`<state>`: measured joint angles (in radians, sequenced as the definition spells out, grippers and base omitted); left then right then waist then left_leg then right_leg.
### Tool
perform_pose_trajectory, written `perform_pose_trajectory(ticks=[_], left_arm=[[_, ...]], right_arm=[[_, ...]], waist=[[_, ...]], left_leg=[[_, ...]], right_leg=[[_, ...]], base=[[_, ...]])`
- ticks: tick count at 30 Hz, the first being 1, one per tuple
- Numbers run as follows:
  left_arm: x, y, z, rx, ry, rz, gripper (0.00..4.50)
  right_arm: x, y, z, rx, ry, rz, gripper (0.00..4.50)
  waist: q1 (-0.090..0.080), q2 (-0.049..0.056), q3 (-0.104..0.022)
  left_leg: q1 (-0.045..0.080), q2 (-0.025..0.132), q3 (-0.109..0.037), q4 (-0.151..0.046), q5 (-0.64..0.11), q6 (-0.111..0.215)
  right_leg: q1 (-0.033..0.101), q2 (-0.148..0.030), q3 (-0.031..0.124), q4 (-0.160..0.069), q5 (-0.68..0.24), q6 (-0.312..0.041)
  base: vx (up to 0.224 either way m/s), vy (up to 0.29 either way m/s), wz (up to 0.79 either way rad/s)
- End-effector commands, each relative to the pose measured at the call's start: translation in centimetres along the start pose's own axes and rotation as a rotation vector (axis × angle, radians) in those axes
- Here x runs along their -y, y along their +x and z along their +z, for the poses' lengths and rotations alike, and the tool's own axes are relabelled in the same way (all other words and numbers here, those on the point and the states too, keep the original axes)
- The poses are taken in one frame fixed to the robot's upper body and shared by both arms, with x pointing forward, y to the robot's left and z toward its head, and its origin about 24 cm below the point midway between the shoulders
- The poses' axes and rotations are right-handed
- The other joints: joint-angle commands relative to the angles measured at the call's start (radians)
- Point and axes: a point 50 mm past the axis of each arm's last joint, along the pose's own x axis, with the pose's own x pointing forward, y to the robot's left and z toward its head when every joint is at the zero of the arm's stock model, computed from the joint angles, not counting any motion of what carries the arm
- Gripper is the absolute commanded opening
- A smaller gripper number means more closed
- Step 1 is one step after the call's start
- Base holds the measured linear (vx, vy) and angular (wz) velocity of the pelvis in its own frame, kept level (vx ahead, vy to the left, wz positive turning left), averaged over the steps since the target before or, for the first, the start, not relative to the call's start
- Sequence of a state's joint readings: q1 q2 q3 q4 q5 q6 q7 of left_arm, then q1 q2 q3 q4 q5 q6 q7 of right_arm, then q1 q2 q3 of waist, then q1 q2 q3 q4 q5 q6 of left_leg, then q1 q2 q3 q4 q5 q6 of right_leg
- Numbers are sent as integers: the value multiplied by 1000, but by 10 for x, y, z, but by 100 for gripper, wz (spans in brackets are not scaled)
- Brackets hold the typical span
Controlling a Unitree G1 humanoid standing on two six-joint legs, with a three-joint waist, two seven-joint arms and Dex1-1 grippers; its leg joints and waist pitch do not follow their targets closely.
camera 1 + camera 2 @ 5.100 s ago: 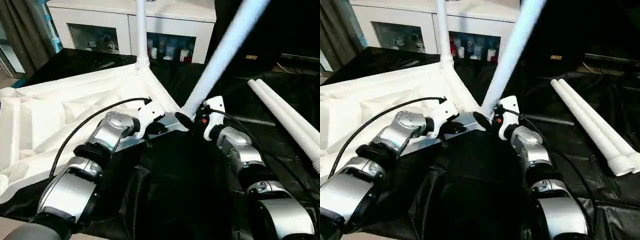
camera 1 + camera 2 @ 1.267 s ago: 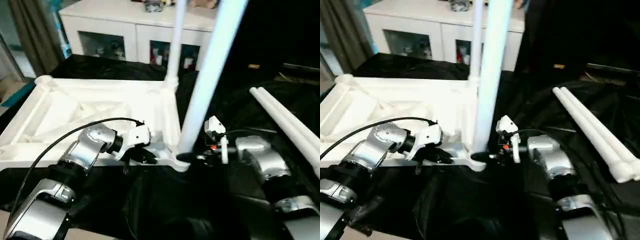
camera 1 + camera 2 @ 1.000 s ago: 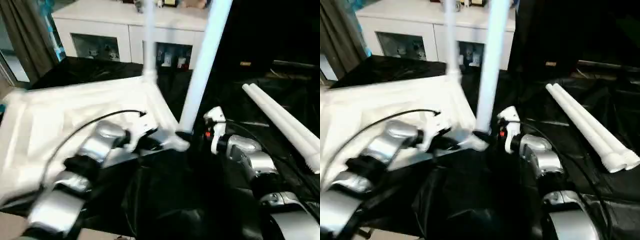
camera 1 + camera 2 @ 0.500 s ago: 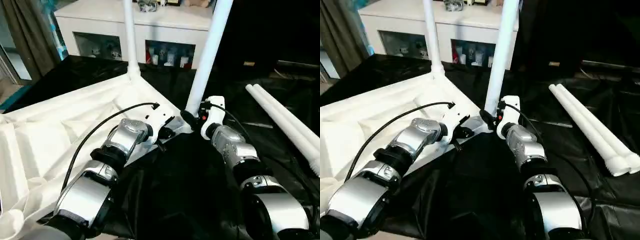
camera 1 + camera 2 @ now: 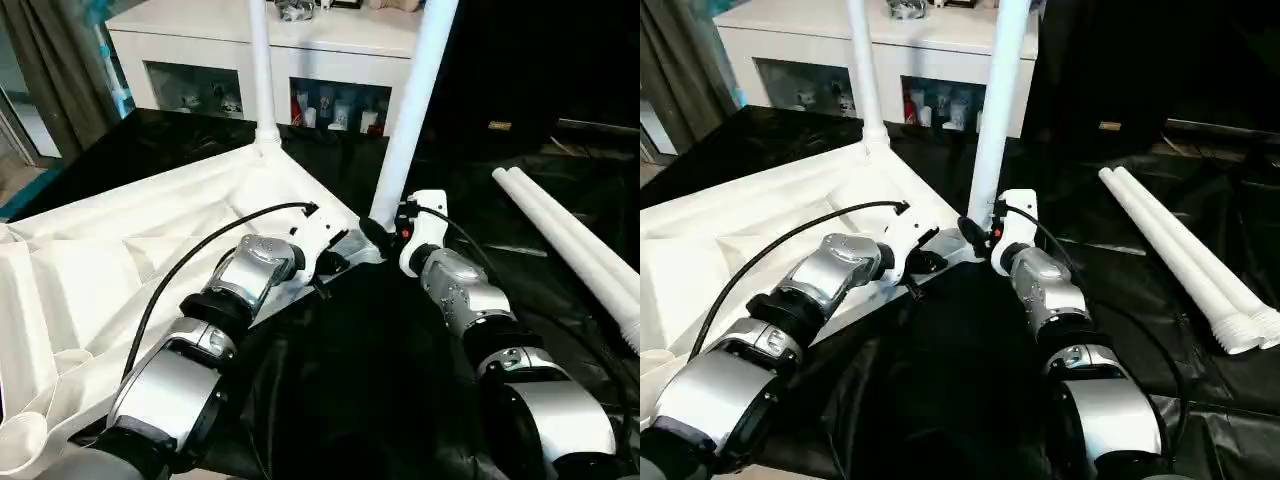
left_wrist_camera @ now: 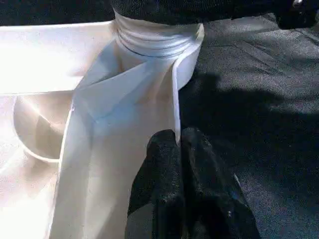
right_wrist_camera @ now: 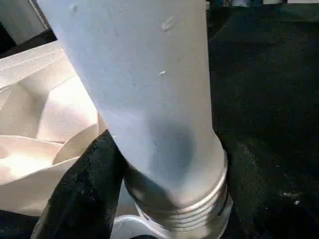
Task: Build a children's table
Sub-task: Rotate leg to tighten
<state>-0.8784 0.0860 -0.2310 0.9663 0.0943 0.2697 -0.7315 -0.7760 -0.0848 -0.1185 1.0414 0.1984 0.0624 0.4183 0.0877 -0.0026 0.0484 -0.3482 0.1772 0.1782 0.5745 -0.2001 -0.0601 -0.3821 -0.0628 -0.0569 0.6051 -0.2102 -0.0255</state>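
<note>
1. Tabletop (image 5: 560, 300): large, draped in black, wrinkled, faintly glossy sheeting. Its near and right edges are cut off by the frame.

2. Children's table (image 5: 120, 250): white moulded plastic, lying upside down on the left half of the tabletop, ribbed underside up, round sockets at the corners. Its left side runs out of frame.

3. Near upright leg (image 5: 412, 100): smooth white tube, standing in the corner socket nearest the middle of the tabletop, leaning slightly right. The threaded collar at its foot is partly hidden by the tools; its top is cut off.

4. Far upright leg (image 5: 260, 70): thinner-looking white tube, seated in the corner toward the tabletop's far edge, top cut off.

5. Two loose legs (image 5: 1180, 255): white tubes lying side by side, touching, toward the right edge of the tabletop, ribbed threaded ends pointing to the near right.

6. White cabinet (image 5: 200, 60) beyond the far edge, small items behind its glass too small to identify.

7. Left arm: silver forearm reaches forward and inward, black cable looping over it. Left tool (image 6: 178, 144) pinched closed, fingertips together against the thin rim of the table beside the socket.

8. Right arm: forearm angled inward to the same corner. Right tool (image 5: 978, 238) slightly open around the base of the near upright leg; one black finger (image 7: 84, 194) presses its side, the other is hidden.
</note>
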Motion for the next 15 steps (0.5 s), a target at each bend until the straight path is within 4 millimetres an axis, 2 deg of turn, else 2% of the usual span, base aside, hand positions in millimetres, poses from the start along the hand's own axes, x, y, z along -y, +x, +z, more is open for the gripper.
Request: perform_pose_trajectory(ticks=[1, 3, 5, 8, 13, 15], left_arm=[[3, 1, 17, 52, 54, -26, 0], [3, 0, 17, 56, 62, -32, 0], [3, -1, 16, 61, 69, -40, 0], [3, -2, 15, 66, 82, -53, 0], [3, -8, 10, 84, 120, -99, 0], [4, -12, 8, 101, 155, -144, 0]], right_arm=[[-1, -7, -44, -175, 51, 6, 337], [0, -7, -40, -156, 46, 19, 354], [2, -8, -38, -143, 34, 32, 375], [3, -9, -34, -122, 26, 56, 407], [8, -14, -26, -85, -15, 120, 447], [15, -20, -21, -77, -105, 144, 447]], waist=[[-1, 0, -44], [2, -1, -46], [0, -2, -46], [0, -3, -49], [1, 0, -55], [4, -1, -57]], left_leg=[[5, 62, -23, -80, -231, 26], [8, 64, -19, -77, -207, 35], [-1, 63, -21, -77, -185, 45], [-2, 64, -20, -74, -151, 59], [-1, 67, -17, -67, -88, 89], [-2, 67, -16, -63, -62, 98]], right_leg=[[28, -102, 57, -96, -281, -201], [27, -102, 58, -91, -222, -223], [35, -101, 55, -84, -188, -232], [39, -102, 54, -78, -132, -242], [42, -101, 50, -64, -16, -273], [44, -101, 47, -60, 30, -286]], base=[[0, 0, 0], [0, 0, 0], [0, 0, 0], [0, 0, 0], [0, 0, 0], [0, 0, 0]])
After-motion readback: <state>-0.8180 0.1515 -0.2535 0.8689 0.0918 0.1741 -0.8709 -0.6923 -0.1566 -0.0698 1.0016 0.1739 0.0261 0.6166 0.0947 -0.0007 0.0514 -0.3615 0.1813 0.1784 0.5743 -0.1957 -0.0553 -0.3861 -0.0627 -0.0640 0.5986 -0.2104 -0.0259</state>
